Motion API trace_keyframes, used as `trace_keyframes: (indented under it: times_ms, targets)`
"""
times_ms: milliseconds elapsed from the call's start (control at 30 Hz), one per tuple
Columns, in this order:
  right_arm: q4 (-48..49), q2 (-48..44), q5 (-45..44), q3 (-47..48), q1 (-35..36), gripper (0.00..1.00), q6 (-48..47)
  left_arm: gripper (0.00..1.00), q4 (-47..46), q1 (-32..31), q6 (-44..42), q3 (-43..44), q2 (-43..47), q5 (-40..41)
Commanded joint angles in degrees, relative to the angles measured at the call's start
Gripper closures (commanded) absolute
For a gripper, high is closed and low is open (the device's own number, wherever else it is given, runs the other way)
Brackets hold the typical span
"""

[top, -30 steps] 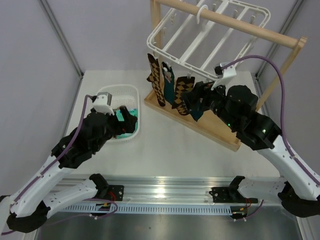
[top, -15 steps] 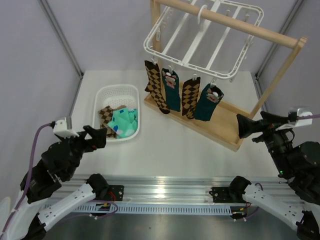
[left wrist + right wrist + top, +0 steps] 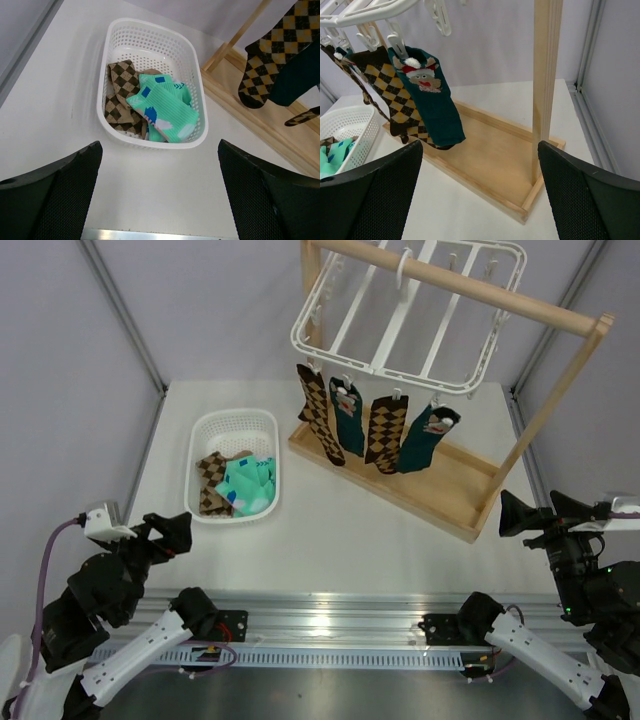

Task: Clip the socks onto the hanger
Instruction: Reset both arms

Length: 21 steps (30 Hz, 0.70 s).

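The white hanger (image 3: 400, 315) hangs by its hook from the wooden rod, and several socks are clipped along its near edge: argyle (image 3: 320, 412), teal (image 3: 348, 422), argyle (image 3: 384, 432), teal (image 3: 425, 438). In the right wrist view the teal sock with a figure (image 3: 432, 100) hangs from a clip (image 3: 397, 42). The white basket (image 3: 270, 475) holds an argyle sock (image 3: 120, 92) and mint green socks (image 3: 167, 110). My left gripper (image 3: 172, 532) (image 3: 159, 150) is open and empty, short of the basket. My right gripper (image 3: 522, 515) (image 3: 480, 147) is open and empty, right of the stand.
The wooden stand has a tray base (image 3: 440, 495), a rod (image 3: 480, 290) and an upright post (image 3: 545, 75) close ahead of my right gripper. A metal rail (image 3: 330, 615) runs along the near table edge. Grey walls enclose the table.
Both arms have drawn back to the near edge, left from the basket, right from the hanger. The right gripper has let go of the teal sock, which now hangs clipped. The hanger has levelled.
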<state>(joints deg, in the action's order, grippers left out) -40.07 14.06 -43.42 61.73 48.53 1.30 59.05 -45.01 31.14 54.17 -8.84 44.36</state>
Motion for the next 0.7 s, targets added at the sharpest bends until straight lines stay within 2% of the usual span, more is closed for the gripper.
trace_keyframes:
  times_ms: [0, 667]
  targets:
    - [0.2, -0.1, -1.2, -0.7, 0.2, 0.01, -1.1, 0.00, 0.1, 0.5, 0.9, -1.2, 0.1, 1.0]
    - [1.2, 0.0, -0.1, 1.1, 0.2, 0.01, -1.0, 0.01, -2.9, 0.5, -0.2, 0.2, -3.1, 1.0]
